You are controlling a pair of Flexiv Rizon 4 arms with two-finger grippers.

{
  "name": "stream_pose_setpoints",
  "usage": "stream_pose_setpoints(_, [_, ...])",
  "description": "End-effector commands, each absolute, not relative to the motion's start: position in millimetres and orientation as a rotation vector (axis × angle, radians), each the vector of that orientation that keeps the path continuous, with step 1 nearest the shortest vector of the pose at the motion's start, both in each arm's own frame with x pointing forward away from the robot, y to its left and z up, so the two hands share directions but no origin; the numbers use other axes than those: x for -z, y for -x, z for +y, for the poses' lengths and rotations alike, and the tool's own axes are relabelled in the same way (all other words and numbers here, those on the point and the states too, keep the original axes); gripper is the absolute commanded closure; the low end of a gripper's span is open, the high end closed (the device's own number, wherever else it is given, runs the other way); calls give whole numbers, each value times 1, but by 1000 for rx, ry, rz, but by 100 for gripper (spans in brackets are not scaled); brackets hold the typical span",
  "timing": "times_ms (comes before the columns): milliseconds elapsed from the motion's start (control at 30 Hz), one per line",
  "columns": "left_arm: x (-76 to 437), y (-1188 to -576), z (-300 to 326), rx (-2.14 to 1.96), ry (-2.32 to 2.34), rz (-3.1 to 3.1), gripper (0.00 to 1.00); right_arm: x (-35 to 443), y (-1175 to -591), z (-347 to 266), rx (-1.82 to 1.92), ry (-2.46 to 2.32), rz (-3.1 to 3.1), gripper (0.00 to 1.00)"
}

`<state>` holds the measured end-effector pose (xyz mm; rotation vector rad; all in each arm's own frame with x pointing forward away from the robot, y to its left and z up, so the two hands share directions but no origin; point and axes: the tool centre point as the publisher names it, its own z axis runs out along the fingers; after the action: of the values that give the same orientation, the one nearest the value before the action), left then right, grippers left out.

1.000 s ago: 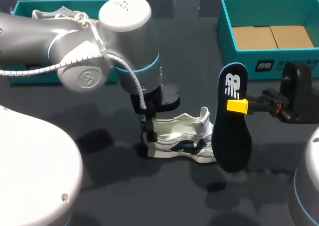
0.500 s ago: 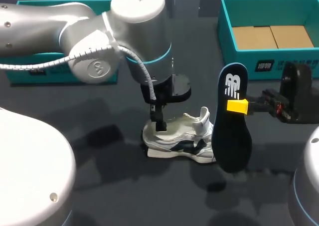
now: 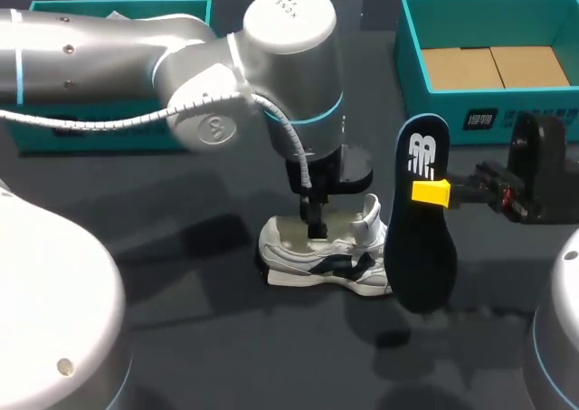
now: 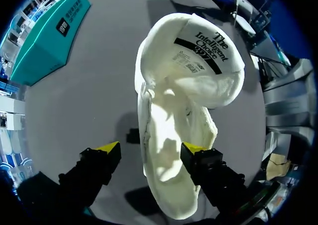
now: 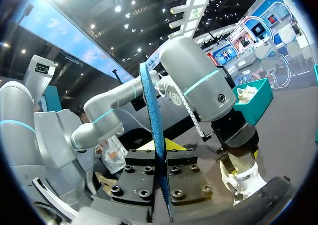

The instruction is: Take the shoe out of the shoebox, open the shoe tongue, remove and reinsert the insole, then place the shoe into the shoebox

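Note:
The white and navy shoe (image 3: 336, 263) lies on the dark table, toe to the right, tongue (image 4: 201, 48) pulled up. My left gripper (image 3: 314, 224) hangs over the shoe's opening. In the left wrist view the left gripper (image 4: 150, 148) is open and straddles the shoe (image 4: 169, 111): one fingertip stands at the shoe's side, the other stays apart over the table. To the right of the shoe my right gripper (image 3: 431, 193) is shut on the dark blue insole (image 3: 423, 247) and holds it upright. Edge-on, the insole (image 5: 155, 135) sits between the right gripper's (image 5: 159, 146) yellow tips.
An open teal shoebox (image 3: 452, 111) with cardboard inside stands at the back right, behind my right arm. A second teal box (image 3: 109, 4) stands at the back left, mostly hidden by my left arm. Dark table surface lies in front of the shoe.
My left arm has moved right along the shoe, from the heel end to above its opening. The right arm and the insole have kept still.

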<state>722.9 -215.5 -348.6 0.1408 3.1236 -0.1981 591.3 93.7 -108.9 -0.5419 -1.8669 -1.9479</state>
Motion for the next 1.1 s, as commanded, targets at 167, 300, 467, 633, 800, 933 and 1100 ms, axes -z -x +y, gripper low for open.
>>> stream_pose_setpoints(167, [367,-723,-224,188,-132,3138,49,109,-589,95,1949,548,-1869,100])
stream_pose_setpoints(300, [373,-722,-223,197,-130,3155,53,109,-589,95,1949,548,-1869,100])
stream_pose_setpoints(467, [377,-718,-223,207,-137,3171,62,109,-589,95,1949,548,-1869,100])
stream_pose_setpoints(633, [380,-713,-225,199,-159,3180,80,109,-589,95,1949,548,-1869,100])
stream_pose_setpoints(800, [380,-711,-227,188,-175,3181,100,109,-589,95,1949,548,-1869,100])
stream_pose_setpoints(933, [376,-712,-225,183,-217,3198,100,109,-589,95,1949,548,-1869,100])
stream_pose_setpoints(1100, [361,-715,-221,196,-366,3238,100,109,-589,95,1949,548,-1869,100])
